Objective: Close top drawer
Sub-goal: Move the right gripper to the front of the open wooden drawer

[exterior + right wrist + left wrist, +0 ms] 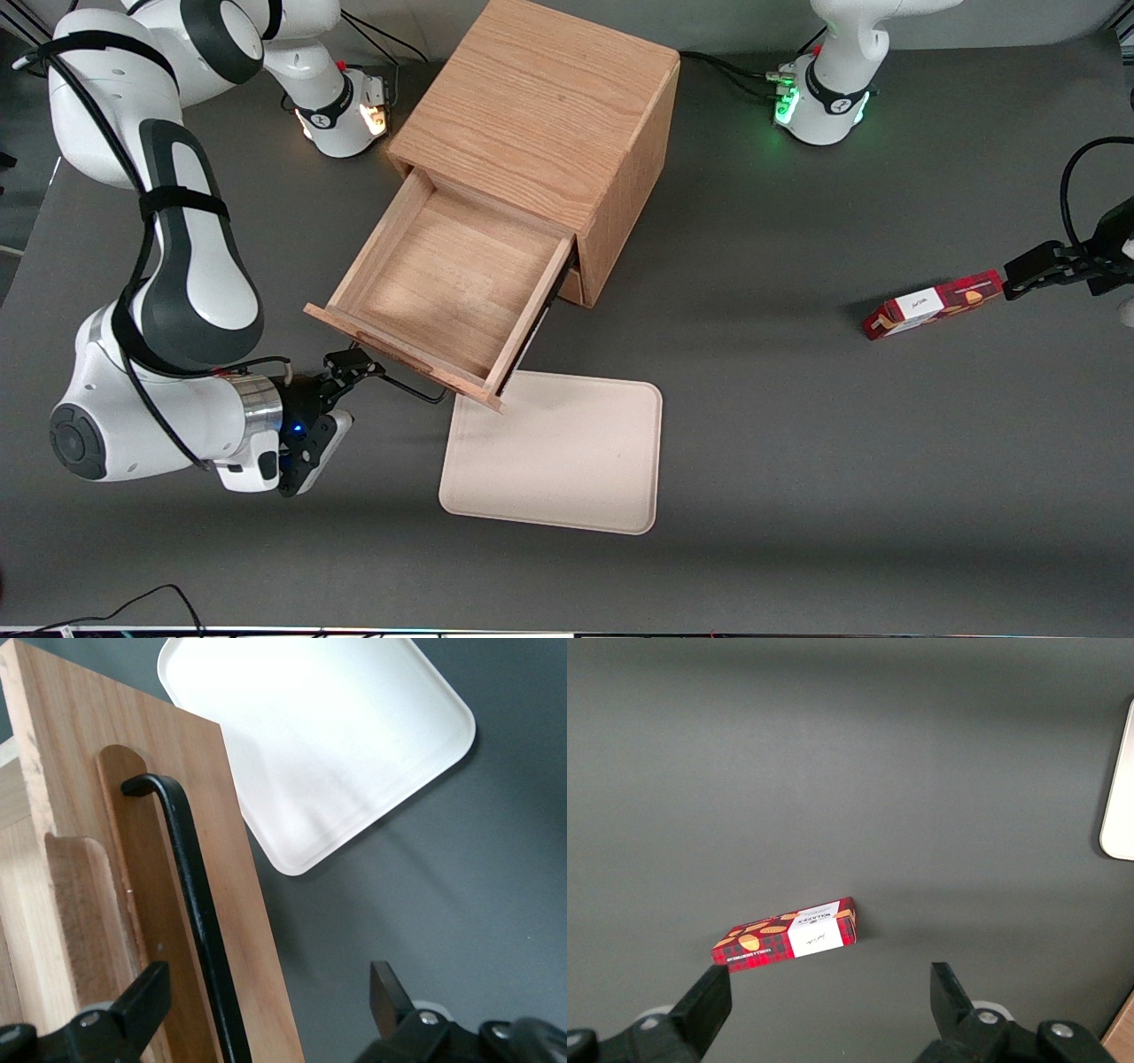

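The top drawer (447, 288) is standing pulled well out of the oak cabinet (540, 124), its bare wooden box open to the room. The gripper (359, 368) is hanging right at the drawer's front, beside the black wire handle (190, 904), with its jaws spread open and one finger (146, 997) just at the handle. A cream tray (558, 452) is lying on the grey table (842, 461), nearer the front camera than the drawer. A red snack box (930, 306) is resting toward the parked arm's end.

White arm, black end effector (354, 377)
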Tool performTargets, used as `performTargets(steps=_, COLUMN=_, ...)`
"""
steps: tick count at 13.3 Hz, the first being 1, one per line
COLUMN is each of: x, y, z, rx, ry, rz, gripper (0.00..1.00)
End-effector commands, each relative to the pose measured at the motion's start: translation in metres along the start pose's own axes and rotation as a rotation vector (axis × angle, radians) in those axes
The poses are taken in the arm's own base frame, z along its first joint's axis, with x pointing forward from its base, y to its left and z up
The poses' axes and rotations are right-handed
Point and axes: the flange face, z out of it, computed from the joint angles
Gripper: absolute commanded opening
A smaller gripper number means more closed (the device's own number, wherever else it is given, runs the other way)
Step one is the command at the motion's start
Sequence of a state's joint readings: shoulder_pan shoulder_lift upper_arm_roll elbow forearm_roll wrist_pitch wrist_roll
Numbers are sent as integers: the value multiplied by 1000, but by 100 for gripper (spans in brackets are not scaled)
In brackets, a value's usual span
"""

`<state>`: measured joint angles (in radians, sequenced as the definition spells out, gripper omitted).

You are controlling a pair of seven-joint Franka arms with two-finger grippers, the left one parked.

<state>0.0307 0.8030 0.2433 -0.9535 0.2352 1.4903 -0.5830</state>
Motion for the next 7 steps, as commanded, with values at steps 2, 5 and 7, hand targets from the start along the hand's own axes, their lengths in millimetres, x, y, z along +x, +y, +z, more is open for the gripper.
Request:
performTargets(steps=2, x=9, y=-2, z=12, rx=-6, ry=-28, rz=-21, gripper=100)
performTargets(steps=5, x=11, y=-3, z=21, rx=-17, ry=-51, rz=-27, gripper=100)
performTargets(steps=7, x=12, y=-3, z=22, rx=-31, ry=-59, rz=-21, gripper=100)
